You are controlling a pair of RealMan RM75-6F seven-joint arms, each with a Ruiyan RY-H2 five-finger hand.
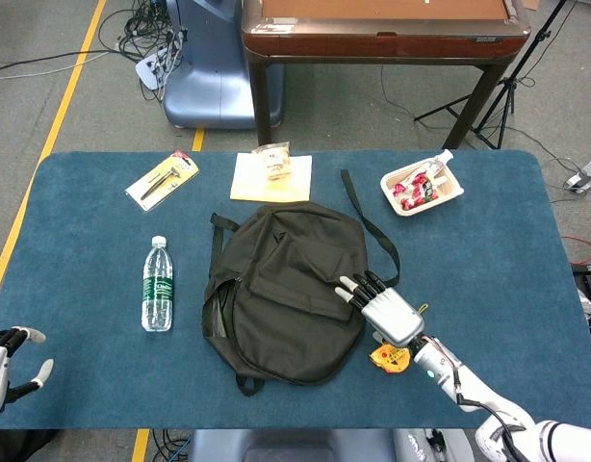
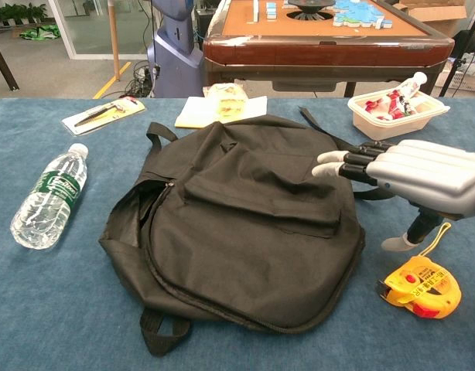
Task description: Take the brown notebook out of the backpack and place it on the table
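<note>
The black backpack lies flat in the middle of the blue table, its side zipper partly open on the left. No brown notebook shows in either view. My right hand hovers at the backpack's right edge, palm down and holding nothing. Its straight fingers reach over the black fabric; I cannot tell whether they touch it. My left hand is at the table's near left corner, fingers spread and empty, far from the backpack. It does not appear in the chest view.
A yellow tape measure lies just under my right wrist. A water bottle lies left of the backpack. At the back are a packaged tool, a yellow pad with a snack packet and a white snack tray.
</note>
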